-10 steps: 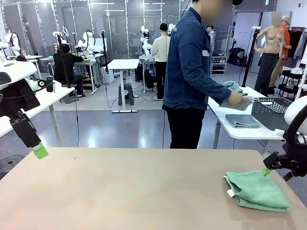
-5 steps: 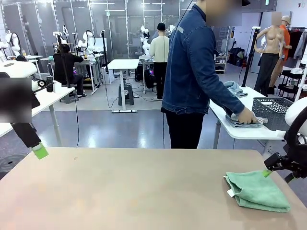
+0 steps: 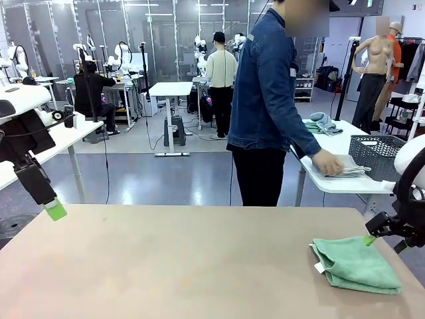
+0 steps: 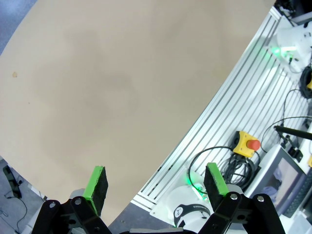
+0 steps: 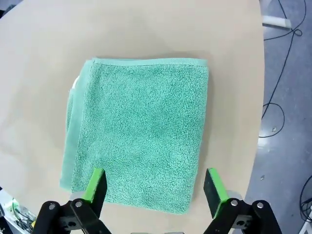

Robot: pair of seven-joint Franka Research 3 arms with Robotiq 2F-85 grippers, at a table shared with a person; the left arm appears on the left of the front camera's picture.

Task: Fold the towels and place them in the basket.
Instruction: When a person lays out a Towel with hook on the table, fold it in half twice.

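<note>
One mint-green towel [image 3: 355, 266] lies folded on the tan table's right side, a small white tag at its left edge. My right gripper [image 3: 369, 238] hovers just above the towel's far right corner. In the right wrist view the towel [image 5: 141, 126] lies flat below my right gripper [image 5: 156, 187], whose fingers stand open and hold nothing. My left gripper [image 3: 55, 210] hangs at the table's far left edge. In the left wrist view my left gripper [image 4: 156, 183] is open over bare tabletop. The dark mesh basket [image 3: 375, 156] stands on a white side table behind.
A person in a denim jacket stands past the table's far edge, one hand [image 3: 327, 163] on a stack of grey cloths [image 3: 348, 167] beside the basket. The left wrist view has an aluminium rail base [image 4: 234, 112] and an emergency-stop button [image 4: 246, 143] off the table edge.
The person's hand has shifted over the grey cloths on the side table. Both arms and the towel have stayed put.
</note>
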